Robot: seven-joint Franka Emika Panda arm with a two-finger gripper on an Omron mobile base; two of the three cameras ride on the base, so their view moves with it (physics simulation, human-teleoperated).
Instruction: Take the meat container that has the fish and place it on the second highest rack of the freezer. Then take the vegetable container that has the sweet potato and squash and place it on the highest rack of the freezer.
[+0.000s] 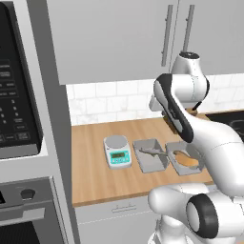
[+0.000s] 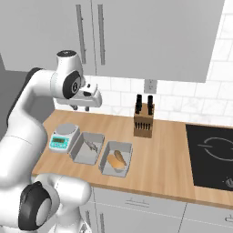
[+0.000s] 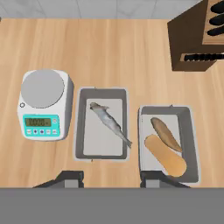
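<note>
Held above the wooden counter (image 3: 109, 48), the hand (image 3: 111, 177) was seen empty, its fingers (image 3: 70, 177) parted high above the meat container without touching it. The fish (image 3: 110, 123) lay diagonally inside. The vegetable container (image 3: 189, 131) with the sweet potato and squash (image 3: 165, 151) sat just beside it, and a kitchen scale (image 3: 43, 105) on the other side. A knife block (image 3: 194, 37) stood toward the back edge.

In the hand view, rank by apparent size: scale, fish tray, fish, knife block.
1. Fish tray, scale and knife block: too close to rank; the block is cut off by the frame.
2. Fish, clearly smallest.
</note>
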